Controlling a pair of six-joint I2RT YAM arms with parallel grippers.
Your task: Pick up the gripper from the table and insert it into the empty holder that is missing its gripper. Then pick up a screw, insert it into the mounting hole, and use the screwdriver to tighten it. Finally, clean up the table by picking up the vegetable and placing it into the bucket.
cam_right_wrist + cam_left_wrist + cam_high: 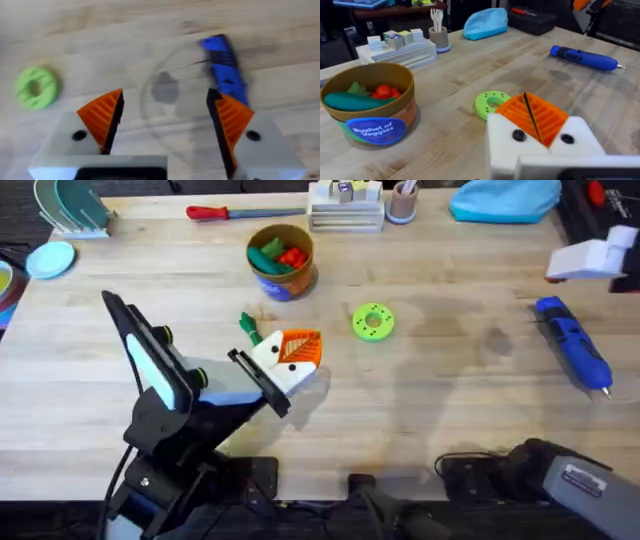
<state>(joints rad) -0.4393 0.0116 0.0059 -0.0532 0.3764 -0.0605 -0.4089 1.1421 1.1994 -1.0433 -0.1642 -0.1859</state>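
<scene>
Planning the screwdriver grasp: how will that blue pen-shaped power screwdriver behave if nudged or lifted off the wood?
The blue pen-shaped power screwdriver looks rigid and rounded, lying flat on the light wooden plank table, so a sideways nudge may roll it. Its smooth-looking plastic body could slip; a mid-body grip seems safest.

Table (pixel 440 390): light wooden planks, matt, grain and seams visible. Screwdriver (pixel 574 356): blue plastic body, slight sheen, thin metal tip. Bucket (pixel 370 107): matt orange wall resembling card, glossy blue printed label. Green disc (pixel 490 103): matt plastic, holed. Left gripper (pixel 532 117): white smooth plastic fingers, ribbed orange pads, dark screw heads. Right gripper (pixel 165 125): same white plastic, ribbed orange pads. Blue pouch (pixel 486 22): soft, cloth-like.
</scene>
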